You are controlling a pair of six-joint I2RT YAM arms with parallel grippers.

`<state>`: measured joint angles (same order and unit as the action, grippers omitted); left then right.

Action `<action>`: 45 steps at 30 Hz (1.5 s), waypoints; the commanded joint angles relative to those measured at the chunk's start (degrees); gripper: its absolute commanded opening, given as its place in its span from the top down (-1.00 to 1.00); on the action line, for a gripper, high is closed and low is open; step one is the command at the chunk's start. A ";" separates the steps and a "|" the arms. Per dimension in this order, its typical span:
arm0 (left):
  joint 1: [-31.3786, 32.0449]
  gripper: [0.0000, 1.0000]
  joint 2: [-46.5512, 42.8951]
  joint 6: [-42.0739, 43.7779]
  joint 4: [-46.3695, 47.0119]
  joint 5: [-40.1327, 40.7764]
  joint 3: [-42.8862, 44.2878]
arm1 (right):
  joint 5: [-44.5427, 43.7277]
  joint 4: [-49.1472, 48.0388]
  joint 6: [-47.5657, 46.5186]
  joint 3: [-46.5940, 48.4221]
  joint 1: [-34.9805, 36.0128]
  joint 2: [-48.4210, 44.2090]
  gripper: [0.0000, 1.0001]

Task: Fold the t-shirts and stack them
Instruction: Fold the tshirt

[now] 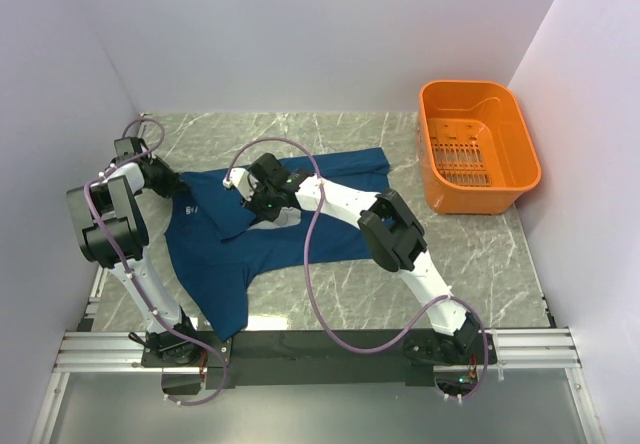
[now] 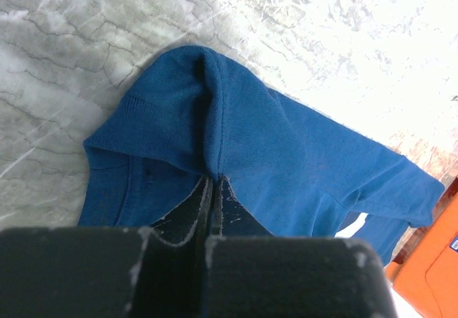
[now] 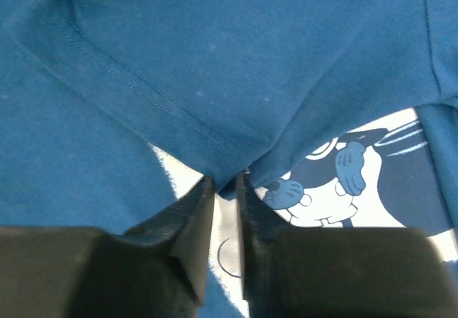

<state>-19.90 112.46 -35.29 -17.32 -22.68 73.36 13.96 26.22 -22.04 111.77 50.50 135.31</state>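
A navy-blue t-shirt [image 1: 300,234] lies spread on the marble table, partly folded, its pale cartoon-mouse print [image 3: 358,182] showing. My left gripper [image 1: 175,186] is at the shirt's left edge and is shut on a ridge of its fabric [image 2: 215,128]. My right gripper [image 1: 250,202] is over the middle of the shirt and is closing on a hemmed fold [image 3: 229,162] lifted over the print. A small white mark [image 1: 191,207] shows near the shirt's left edge.
An orange plastic basket [image 1: 478,144] stands at the back right, and its corner shows in the left wrist view [image 2: 429,261]. White walls close in the table on three sides. Marble tabletop [image 1: 470,254] lies bare right of the shirt.
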 commanded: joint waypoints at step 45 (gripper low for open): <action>-4.36 0.01 -13.40 4.88 3.95 -7.91 -3.64 | 9.33 -3.03 10.16 -14.30 -19.37 -21.84 0.18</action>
<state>-23.99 106.78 -32.71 -17.69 -30.13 73.69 20.75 20.56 -17.85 96.64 36.67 117.19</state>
